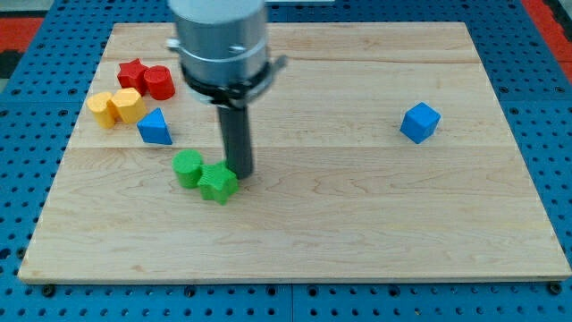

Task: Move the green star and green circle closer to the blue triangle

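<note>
The green star (217, 184) and green circle (188, 168) sit side by side at the board's left-centre, touching each other. The blue triangle (155, 128) lies just above and left of the circle, a small gap apart. My tip (239, 173) rests on the board against the star's right side. The rod rises from there to the arm's grey head at the view's top.
A red star (132, 72) and red cylinder (159, 81) sit at the upper left, with two yellow blocks (116, 107) just below them, next to the triangle. A blue cube (420, 122) stands alone at the right. The wooden board (357, 233) lies on blue pegboard.
</note>
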You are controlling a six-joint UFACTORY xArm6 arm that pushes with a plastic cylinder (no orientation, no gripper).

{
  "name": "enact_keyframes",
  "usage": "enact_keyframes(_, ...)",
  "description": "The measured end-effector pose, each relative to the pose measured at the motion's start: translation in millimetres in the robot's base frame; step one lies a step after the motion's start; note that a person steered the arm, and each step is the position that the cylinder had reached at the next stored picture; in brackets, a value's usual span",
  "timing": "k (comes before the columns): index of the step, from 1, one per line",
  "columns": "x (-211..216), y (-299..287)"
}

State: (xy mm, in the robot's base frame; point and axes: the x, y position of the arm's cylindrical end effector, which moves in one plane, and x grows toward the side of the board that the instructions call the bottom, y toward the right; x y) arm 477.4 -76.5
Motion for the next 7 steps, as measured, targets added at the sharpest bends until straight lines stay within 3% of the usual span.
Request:
enact_keyframes(1, -7, -42)
enact_keyframes(2, 44, 45)
enact_keyframes(3, 55, 11)
enact_keyframes(4, 42, -65)
enact_keyframes(7, 70, -42)
